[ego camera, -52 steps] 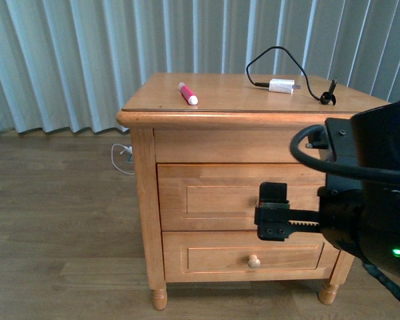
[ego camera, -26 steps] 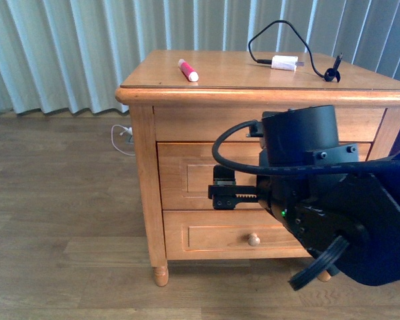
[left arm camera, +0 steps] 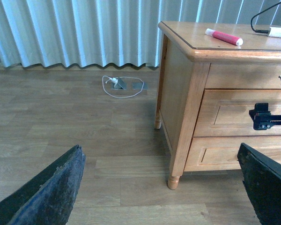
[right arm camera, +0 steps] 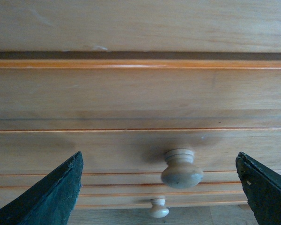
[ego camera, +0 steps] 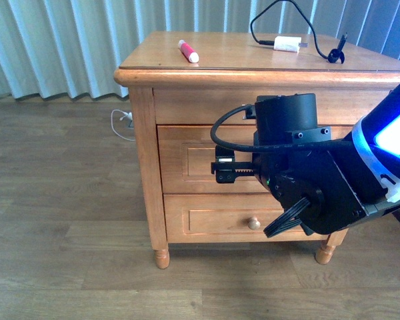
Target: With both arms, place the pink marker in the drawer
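My right gripper (right arm camera: 159,154) is spread wide and holds nothing. It faces the taller drawer (right arm camera: 131,140), whose round knob (right arm camera: 180,168) lies ahead in the gap between the fingers, a little nearer one finger than the other. I judge the step to be taking that knob so the drawer can be pulled open. To do it well I should shift sideways until the knob sits midway, go forward until the pads pass its head, close firmly, and pull straight back, square to the front, so the drawer does not bind. My left gripper (left arm camera: 159,147) is also spread wide and empty, out over the floor and well apart from the nightstand (left arm camera: 178,93). The pink marker (ego camera: 188,51) lies on the nightstand's top, above and beyond my right jaws, untouched. From the front, my own arm covers the knob and much of the drawer front, so I cannot tell how near the fingertips are to the wood. The knob looks slightly blurred, both pairs of fingers are cut off at the frame edges, and the drawer's inside is unseen.
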### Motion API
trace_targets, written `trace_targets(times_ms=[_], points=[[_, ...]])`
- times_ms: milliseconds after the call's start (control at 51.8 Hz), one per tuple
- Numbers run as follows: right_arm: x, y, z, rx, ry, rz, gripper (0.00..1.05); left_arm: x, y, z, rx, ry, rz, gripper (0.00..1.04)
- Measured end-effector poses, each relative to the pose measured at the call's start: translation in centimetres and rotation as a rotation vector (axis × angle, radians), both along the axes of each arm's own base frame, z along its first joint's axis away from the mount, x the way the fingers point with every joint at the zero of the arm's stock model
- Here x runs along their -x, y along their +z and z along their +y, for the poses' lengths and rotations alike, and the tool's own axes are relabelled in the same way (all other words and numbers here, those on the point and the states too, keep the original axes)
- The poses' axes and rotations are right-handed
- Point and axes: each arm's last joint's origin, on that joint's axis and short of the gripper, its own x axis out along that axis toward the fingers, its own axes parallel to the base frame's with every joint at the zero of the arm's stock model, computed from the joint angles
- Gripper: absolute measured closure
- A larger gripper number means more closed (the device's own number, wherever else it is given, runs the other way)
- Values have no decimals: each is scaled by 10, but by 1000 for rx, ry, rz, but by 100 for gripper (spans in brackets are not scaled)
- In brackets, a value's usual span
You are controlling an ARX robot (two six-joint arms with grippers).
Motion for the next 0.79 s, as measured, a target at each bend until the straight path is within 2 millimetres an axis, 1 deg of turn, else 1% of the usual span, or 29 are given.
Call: trace_targets(times_ms=[135, 347, 618, 656, 733, 753, 791], points=[[-5, -4, -7, 8, -4, 6, 8, 0, 0, 0, 0, 0, 0, 6], [-8, -12, -9, 17, 12, 21, 8, 0, 0, 0, 0, 0, 0, 6], [-10, -12, -11, 18, 21, 17, 9, 0, 0, 0, 0, 0, 0, 6], [-10, -12, -11, 19, 21, 17, 14, 0, 0, 0, 0, 0, 0, 6], [-9, -13, -11, 22, 22, 17, 32, 0, 0, 0, 0, 0, 0, 6], [-9, -13, -11, 22, 22, 17, 34, 0, 0, 0, 0, 0, 0, 6], [-9, -13, -11, 22, 22, 17, 41, 0, 0, 0, 0, 0, 0, 6]])
